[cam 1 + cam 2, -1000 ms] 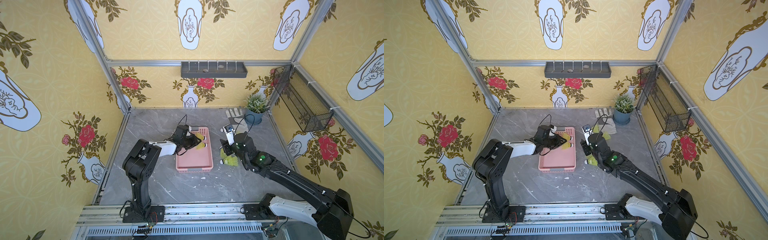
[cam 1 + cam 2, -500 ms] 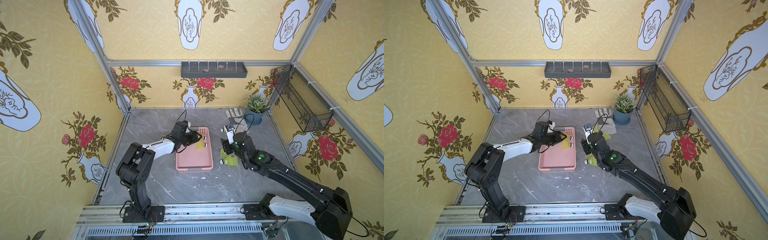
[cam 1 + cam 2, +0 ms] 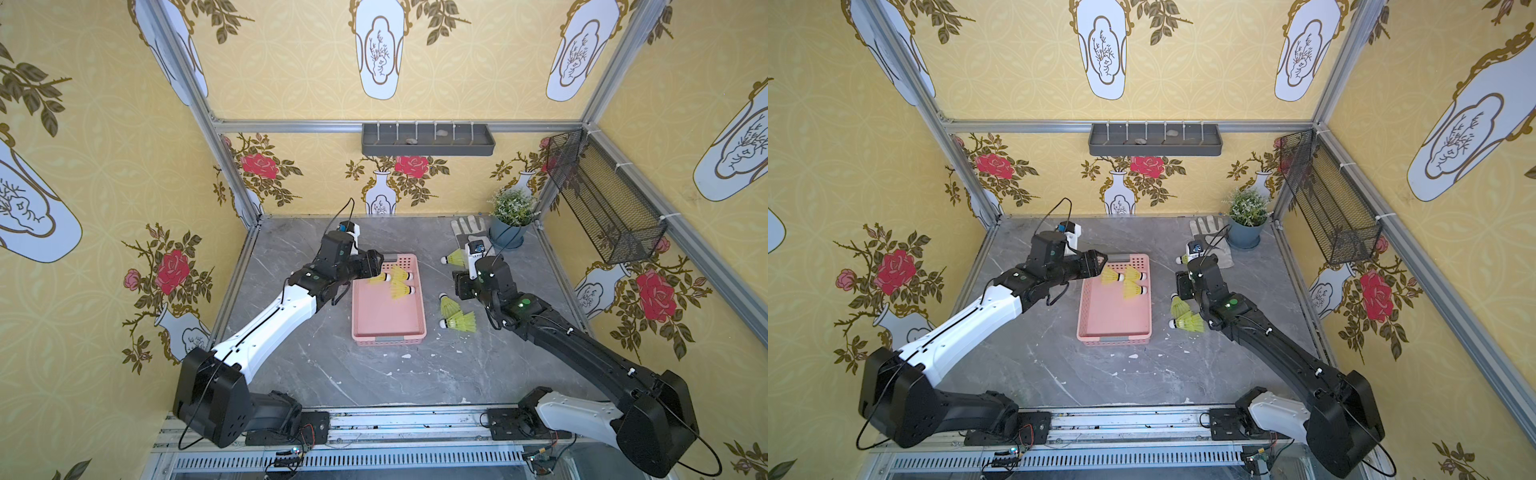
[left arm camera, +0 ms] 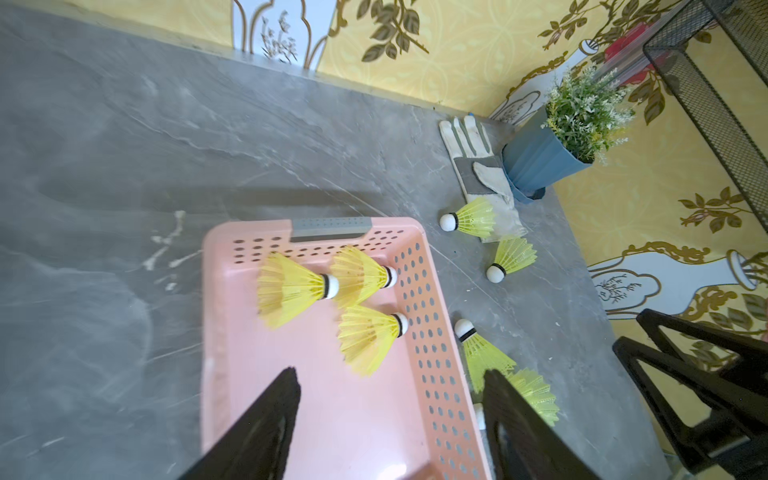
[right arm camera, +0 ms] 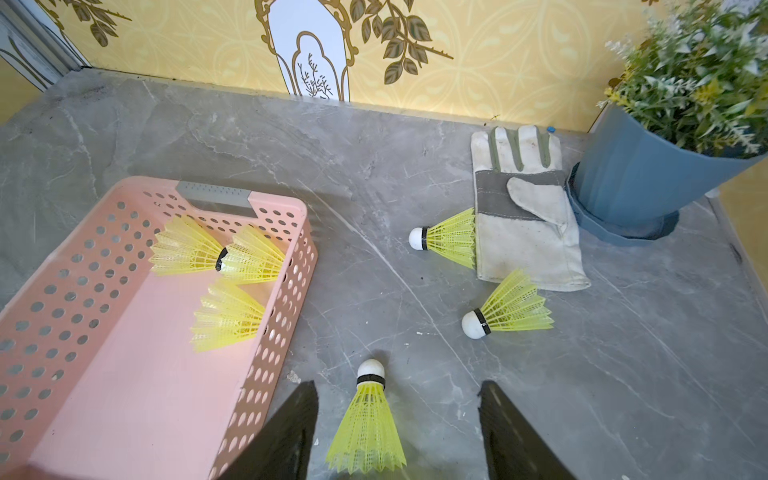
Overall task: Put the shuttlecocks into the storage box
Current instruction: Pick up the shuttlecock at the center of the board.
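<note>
We are working over the grey table (image 3: 291, 374), where the pink storage box (image 3: 388, 316) is sitting centrally, in reach of both arms. Our left gripper (image 4: 390, 374) is hanging wide open and empty above three shuttlecocks (image 4: 291, 289) lying inside the box. Our right gripper (image 5: 397, 386) is hovering above the table beside the box, jaws apart and not gripping. The potted plant (image 5: 631, 187) and the glove (image 5: 523, 224) are crowding the farther shuttlecocks.

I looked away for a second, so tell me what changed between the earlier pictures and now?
The left arm drew up and back to the left from the pink basket; its jaws opened and let go of a shuttlecock, now lying inside. The right arm, the basket and the shuttlecocks on the table stayed put.
</note>
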{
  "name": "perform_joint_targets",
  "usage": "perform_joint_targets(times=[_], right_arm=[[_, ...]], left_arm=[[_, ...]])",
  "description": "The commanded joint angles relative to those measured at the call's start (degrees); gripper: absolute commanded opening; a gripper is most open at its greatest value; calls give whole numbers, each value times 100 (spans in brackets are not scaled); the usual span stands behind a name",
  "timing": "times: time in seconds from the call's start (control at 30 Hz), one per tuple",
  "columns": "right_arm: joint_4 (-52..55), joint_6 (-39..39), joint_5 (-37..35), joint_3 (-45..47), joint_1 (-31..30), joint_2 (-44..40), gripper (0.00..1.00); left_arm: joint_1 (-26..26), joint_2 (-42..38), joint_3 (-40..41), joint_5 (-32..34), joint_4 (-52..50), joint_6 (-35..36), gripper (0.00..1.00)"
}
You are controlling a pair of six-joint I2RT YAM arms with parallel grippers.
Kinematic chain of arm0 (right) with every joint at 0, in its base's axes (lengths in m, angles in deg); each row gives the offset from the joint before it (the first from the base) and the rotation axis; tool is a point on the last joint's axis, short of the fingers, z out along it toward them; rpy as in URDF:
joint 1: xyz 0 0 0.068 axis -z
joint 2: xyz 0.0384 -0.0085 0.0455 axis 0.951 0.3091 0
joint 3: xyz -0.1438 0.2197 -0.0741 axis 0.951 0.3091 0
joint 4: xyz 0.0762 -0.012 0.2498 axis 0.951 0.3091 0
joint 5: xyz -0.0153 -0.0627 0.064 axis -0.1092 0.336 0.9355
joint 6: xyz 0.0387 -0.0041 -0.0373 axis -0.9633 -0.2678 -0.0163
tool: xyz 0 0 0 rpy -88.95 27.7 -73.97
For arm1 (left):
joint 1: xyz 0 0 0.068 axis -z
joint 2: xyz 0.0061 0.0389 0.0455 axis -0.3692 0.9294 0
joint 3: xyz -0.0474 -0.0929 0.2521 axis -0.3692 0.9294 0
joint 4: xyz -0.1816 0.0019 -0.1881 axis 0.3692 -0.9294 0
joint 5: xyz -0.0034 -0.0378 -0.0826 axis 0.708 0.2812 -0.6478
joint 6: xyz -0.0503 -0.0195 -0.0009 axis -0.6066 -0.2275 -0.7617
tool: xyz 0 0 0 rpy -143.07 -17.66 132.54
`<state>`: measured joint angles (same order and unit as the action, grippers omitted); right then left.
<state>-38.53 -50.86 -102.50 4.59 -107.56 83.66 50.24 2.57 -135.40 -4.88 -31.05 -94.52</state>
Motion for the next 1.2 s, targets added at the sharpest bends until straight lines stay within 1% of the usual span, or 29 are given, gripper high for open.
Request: perform_joint_targets(times=[0.0,0.13,0.17,0.23,0.37,0.6,0.73,0.97,1.17], right_arm=[[-100,-405,90,-32,108,164,64],[7,-712,185,-193,267,482,64],[33,-811,230,-241,309,572,64],[25,-924,392,-336,387,722,64],[23,-1104,615,-553,519,1065,64],[412,-1743,495,-948,806,1658,64],[553,-2103,489,-1008,1032,1939,62],[605,-2552,456,-1032,1372,2330,61],[617,-2781,830,-1225,1688,2800,57]], left_arm=[[-115,-413,-63,286,-909,694,73],[-309,-913,-197,197,-1606,1040,76],[-463,-1009,-232,148,-1739,1152,76],[-557,-1174,-241,65,-1899,1376,77],[-636,-1453,-40,55,-1932,1757,77],[-639,-1797,265,-81,-1901,2032,77],[-636,-1979,422,69,-1851,2048,77],[-761,-2125,440,-40,-1726,2004,77],[-846,-2176,475,-111,-1708,1998,77]])
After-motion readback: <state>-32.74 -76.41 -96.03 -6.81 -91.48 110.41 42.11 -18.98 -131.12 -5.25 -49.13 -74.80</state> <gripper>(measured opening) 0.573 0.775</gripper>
